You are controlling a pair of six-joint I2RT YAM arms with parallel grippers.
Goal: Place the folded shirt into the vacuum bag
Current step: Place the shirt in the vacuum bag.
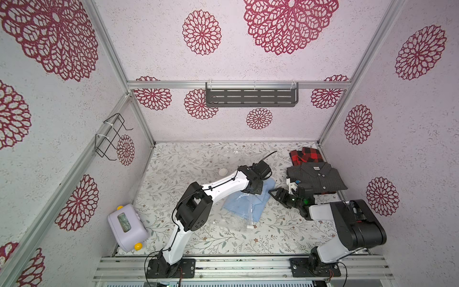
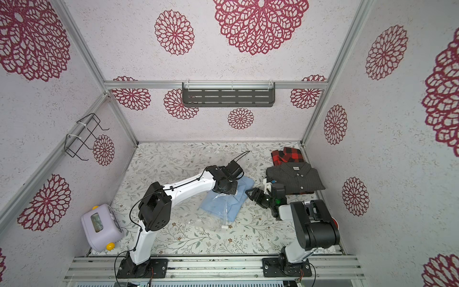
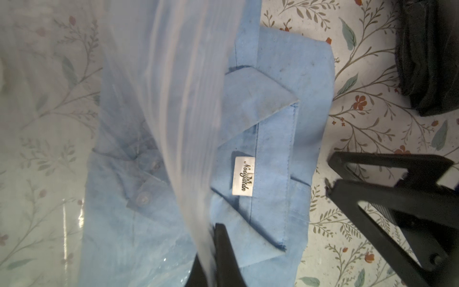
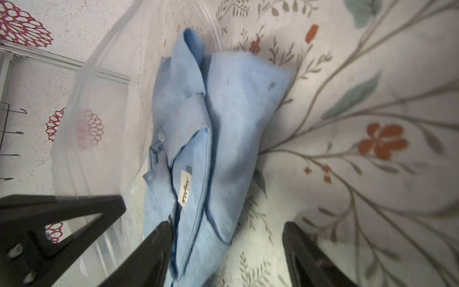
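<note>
Folded shirt (image 1: 250,198), light blue, lies mid-table on the floral cloth (image 1: 223,238), partly inside the vacuum bag (image 3: 173,94): the buttoned front sits under the clear film, while the collar and label end stick out of the mouth, pointing right. The bag's white valve disc (image 1: 222,171) is left of and farther back than the shirt. Left gripper (image 3: 211,248) is above the shirt's far edge, jaws pinched tight on the bag's upper film, which rises taut from the shirt into the fingers. Right gripper (image 4: 227,226) is just right of the collar end, low over the table, jaws spread wide and gripping nothing; whether 1 finger (image 4: 159,238) touches the fabric cannot be told. 2 more folded shirts are far right: dark grey shirt (image 1: 318,179) and red plaid shirt (image 1: 306,156). Lilac box (image 1: 126,227) stands near left
</note>
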